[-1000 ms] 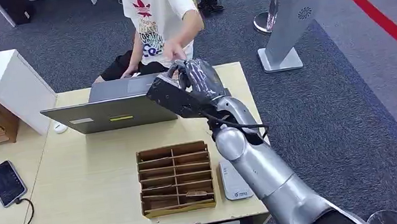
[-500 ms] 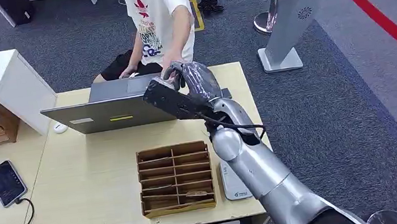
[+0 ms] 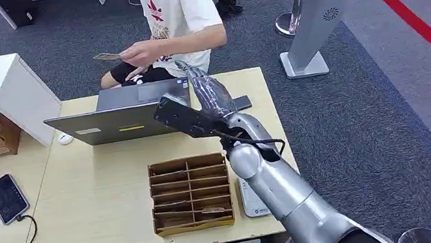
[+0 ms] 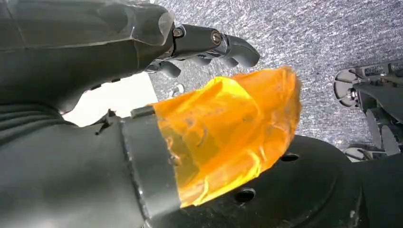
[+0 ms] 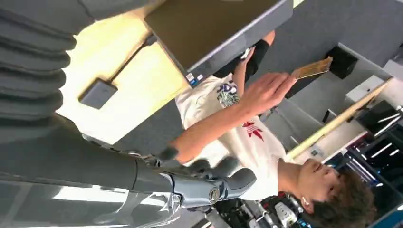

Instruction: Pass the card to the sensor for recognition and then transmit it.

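the silver right arm rises from the lower right of the head view, bent at the elbow, its forearm reaching forward and up. a black box-shaped wrist block sits behind the dark many-fingered right hand (image 3: 208,91), whose fingers are stretched out and apart, holding nothing. in the left wrist view the dark grey left hand (image 4: 190,45) shows loosely curled fingers with nothing between them and its orange-wrapped thumb (image 4: 223,128).

Tan card (image 3: 107,56), possibly patterned
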Action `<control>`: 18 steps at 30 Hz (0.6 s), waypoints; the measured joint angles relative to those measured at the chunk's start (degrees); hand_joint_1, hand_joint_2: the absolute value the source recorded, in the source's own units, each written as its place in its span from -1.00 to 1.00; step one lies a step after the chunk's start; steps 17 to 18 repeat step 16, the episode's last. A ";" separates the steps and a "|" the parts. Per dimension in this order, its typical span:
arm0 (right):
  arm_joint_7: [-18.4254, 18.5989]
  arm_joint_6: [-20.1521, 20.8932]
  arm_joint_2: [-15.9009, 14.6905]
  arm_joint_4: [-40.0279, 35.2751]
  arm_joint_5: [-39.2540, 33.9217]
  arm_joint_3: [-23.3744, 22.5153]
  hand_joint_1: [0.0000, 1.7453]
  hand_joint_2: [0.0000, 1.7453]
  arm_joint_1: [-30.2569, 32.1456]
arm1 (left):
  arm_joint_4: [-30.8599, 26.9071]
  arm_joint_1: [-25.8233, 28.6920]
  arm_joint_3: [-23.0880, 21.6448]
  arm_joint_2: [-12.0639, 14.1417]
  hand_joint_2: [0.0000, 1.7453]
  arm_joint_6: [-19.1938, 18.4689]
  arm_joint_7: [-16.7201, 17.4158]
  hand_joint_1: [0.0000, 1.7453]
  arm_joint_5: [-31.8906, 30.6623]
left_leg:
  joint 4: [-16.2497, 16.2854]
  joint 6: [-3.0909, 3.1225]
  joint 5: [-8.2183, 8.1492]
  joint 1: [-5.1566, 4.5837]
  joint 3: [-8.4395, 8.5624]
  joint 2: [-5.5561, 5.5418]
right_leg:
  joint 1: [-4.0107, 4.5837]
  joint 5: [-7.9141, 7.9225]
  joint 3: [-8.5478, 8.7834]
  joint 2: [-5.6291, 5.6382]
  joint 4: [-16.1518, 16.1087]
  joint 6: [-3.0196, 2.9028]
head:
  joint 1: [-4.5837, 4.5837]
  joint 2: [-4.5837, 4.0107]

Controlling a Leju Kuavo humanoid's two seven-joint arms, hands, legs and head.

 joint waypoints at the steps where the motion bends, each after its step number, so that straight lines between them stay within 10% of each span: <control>1: -0.31 0.44 0.00 -0.04 -0.99 0.02 -1.00 -1.00 0.15 | 0.00 0.00 0.00 0.02 -1.00 0.00 0.00 -1.00 0.13 | 0.00 0.00 0.00 0.00 0.00 0.00 | 0.00 0.00 0.00 0.00 0.00 0.00 | 0.00 0.00; 12: -12.01 23.31 -4.20 -13.51 -40.43 1.68 -1.00 -1.00 11.41 | 0.00 0.06 1.60 0.55 -1.00 0.42 -0.09 -1.00 2.97 | 0.00 0.01 -0.04 0.00 -0.01 0.00 | 0.00 -0.02 -0.04 0.00 -0.04 0.00 | 0.00 0.00; 18: -16.42 32.45 -9.25 -18.23 -49.98 3.41 -1.00 -1.00 16.30 | 0.00 0.13 2.01 0.87 -1.00 0.48 -0.35 -1.00 3.30 | 0.00 0.01 -0.04 -0.01 -0.02 -0.01 | -0.01 -0.02 -0.01 -0.01 -0.07 0.01 | 0.00 0.00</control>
